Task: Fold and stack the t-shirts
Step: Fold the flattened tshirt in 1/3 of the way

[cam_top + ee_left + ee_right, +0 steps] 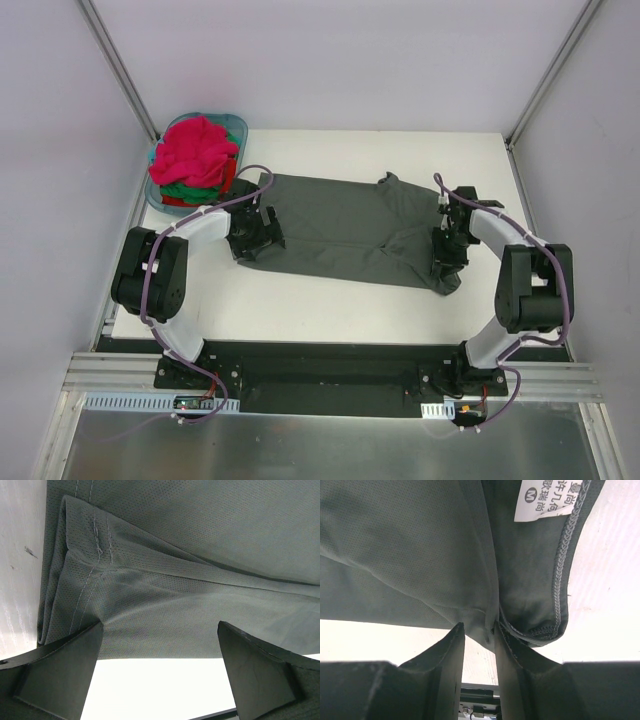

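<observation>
One grey t-shirt [340, 225] lies on the worktop [330, 300] beside one heaped basket [238, 122]. The left gripper [262, 232] is spread wide and empty; the right gripper [447, 250] is narrowly parted around a fold.

Left wrist view. Grey shirt [200, 555] fills the upper two thirds of the frame, mesh weave visible. Upper left: a folded edge with a double-stitched seam [100, 535], layers bunched toward the left margin. White table [20, 580] shows as a strip down the left side and again at bottom centre, below the shirt's lower edge. Left gripper [160, 627] spread wide, dark fingers [60, 675] at lower left and lower right, nothing clamped between them.
</observation>
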### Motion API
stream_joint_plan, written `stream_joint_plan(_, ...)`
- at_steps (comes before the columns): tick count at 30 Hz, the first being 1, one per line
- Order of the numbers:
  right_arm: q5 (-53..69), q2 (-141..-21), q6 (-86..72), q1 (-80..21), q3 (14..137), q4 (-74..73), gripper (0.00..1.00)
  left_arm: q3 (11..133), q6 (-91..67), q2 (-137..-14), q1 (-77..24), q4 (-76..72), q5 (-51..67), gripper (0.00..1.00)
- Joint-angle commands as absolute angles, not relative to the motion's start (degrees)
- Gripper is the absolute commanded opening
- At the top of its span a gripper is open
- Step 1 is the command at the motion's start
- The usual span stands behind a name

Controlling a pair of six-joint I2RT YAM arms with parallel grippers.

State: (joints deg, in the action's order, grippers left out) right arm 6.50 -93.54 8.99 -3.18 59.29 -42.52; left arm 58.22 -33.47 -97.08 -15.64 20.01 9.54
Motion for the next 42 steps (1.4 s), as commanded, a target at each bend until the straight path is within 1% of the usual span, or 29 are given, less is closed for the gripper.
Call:
stream_joint_plan(1,5.19,-95.18,8.88,-3.52,61.34,-42.19,0.33,56.87,-31.99,-98.35,-14.85,22.76,8.52,0.99)
stream_joint_plan(9,2.47,-98.53,9.32,-3.52,64.16,-41.40,0.33,56.78,-31.82,-98.18,-14.85,22.85,8.53,0.99)
stream_joint_plan(11,1.67,-98.70,9.49,-3.52,64.16,-41.40,0.31,56.78,-31.82,-98.17,-14.85,22.85,8.44,0.99)
stream_joint_plan(13,2.19,-98.79,9.58,-3.52,64.07,-41.57,0.25,56.86,-31.82,-98.35,-14.85,22.76,8.44,0.99)
stream_joint_plan(14,2.20,-98.96,9.49,-3.52,63.99,-41.66,0.25,56.87,-31.73,-98.44,-14.85,22.85,8.44,0.99)
stream_joint_plan(15,1.94,-99.05,9.32,-3.52,63.90,-41.92,0.22,56.87,-31.82,-98.44,-14.85,22.85,8.61,0.99)
stream_joint_plan(17,0.88,-98.97,9.05,-3.52,63.55,-42.10,0.14,56.86,-31.82,-98.53,-14.85,22.76,8.53,0.99)
stream_joint_plan(18,0.53,-98.88,9.05,-3.52,63.46,-42.19,0.08,56.87,-31.73,-98.53,-14.85,22.76,8.53,0.99)
stream_joint_plan(20,0.53,-98.70,8.97,-3.60,63.54,-42.36,0.01,56.86,-31.82,-98.53,-14.85,22.85,8.26,0.99)
stream_joint_plan(22,0.35,-97.91,8.96,-3.60,63.63,-41.93,0.01,56.78,-31.64,-98.44,-14.85,22.76,7.82,0.99)
stream_joint_plan(28,-5.09,-96.42,8.96,-3.52,66.79,-43.85,0.01,56.69,-31.55,-98.35,-14.68,22.76,7.21,0.99)
stream_joint_plan(36,-7.47,-98.78,9.40,-3.52,69.43,-45.35,0.01,56.78,-31.64,-98.79,-14.24,23.03,7.56,0.99)
stream_joint_plan(40,-13.87,-100.72,8.70,-3.60,70.40,-45.18,0.01,56.60,-31.64,-98.88,-14.15,22.94,7.73,0.99)
stream_joint_plan(42,-14.76,-101.25,9.31,-3.52,70.49,-43.69,0.01,56.51,-31.73,-98.79,-14.06,22.94,7.65,0.99)
